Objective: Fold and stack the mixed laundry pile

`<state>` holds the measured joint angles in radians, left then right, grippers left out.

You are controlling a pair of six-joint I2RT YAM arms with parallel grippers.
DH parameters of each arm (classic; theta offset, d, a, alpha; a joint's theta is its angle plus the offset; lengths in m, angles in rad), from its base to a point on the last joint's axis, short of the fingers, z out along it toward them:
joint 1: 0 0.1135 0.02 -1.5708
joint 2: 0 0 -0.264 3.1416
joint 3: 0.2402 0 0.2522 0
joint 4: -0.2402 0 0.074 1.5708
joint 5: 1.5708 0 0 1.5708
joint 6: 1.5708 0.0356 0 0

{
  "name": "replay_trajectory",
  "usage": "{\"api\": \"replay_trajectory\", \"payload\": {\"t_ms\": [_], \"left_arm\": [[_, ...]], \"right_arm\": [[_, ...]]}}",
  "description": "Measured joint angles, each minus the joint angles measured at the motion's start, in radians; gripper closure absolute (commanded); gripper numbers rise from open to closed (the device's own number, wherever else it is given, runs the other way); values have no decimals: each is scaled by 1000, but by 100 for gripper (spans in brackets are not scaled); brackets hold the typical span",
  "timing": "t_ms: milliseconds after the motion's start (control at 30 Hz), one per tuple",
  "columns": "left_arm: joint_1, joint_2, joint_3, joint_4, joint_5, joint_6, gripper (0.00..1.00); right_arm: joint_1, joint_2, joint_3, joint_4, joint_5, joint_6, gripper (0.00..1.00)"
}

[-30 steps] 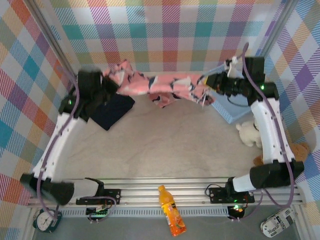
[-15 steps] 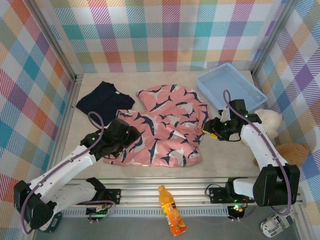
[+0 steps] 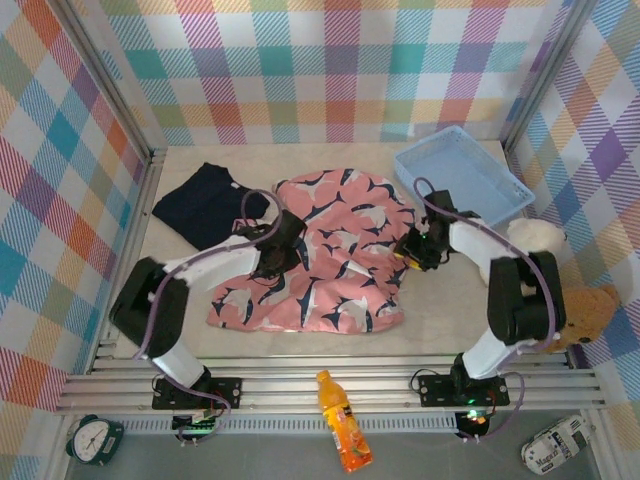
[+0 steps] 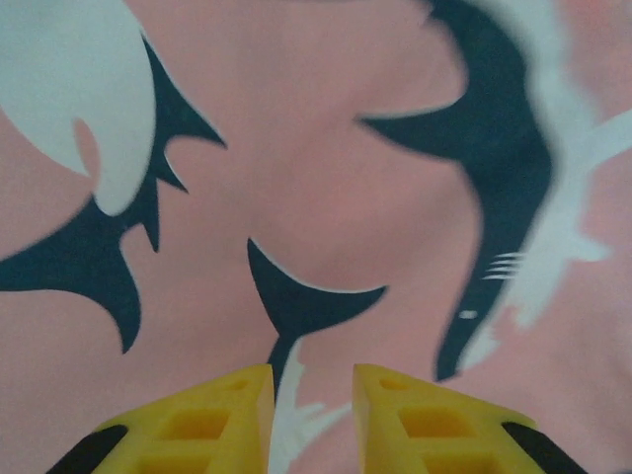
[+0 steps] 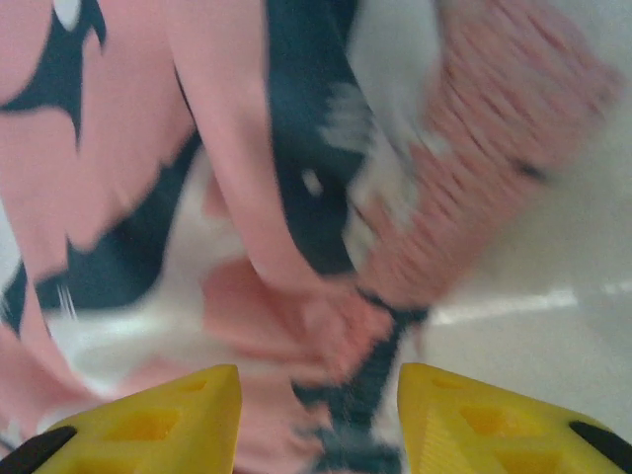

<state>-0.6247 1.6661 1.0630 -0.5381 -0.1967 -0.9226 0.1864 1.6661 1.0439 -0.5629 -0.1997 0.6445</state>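
The left end effector (image 4: 312, 383), yellow fingers narrowly parted and empty, hangs over the soft pink garment (image 3: 335, 270), which lies spread flat in the middle of the counter (image 3: 450, 310). The right end effector (image 5: 318, 385), parted wider, sits at its rumpled right edge. The folded navy trousers (image 3: 205, 205) lie far left.

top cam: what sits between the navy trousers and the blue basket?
The pink shark-print garment, spread out on the table, fills the stretch between the navy trousers and the light blue basket. The top external view shows it.

One pink garment (image 3: 330, 250), one navy garment (image 3: 205, 205), one blue basket (image 3: 465, 175), two plush bears (image 3: 535, 240), one bottle (image 3: 340, 405), one clock (image 3: 95, 437).
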Motion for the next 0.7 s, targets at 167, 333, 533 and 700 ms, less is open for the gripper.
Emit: {"api": "replay_trajectory", "payload": {"t_ms": [167, 333, 533, 700], "left_arm": [[-9, 130, 17, 2, 47, -25, 71], [-59, 186, 93, 4, 78, -64, 67], [-114, 246, 218, -11, 137, -136, 14], [-106, 231, 316, -113, 113, -127, 7]], "right_arm": [[13, 253, 217, 19, 40, 33, 53], [13, 438, 493, -5, 63, 26, 53], [13, 597, 763, -56, 66, -52, 46], [13, 526, 774, -105, 76, -142, 32]]}}
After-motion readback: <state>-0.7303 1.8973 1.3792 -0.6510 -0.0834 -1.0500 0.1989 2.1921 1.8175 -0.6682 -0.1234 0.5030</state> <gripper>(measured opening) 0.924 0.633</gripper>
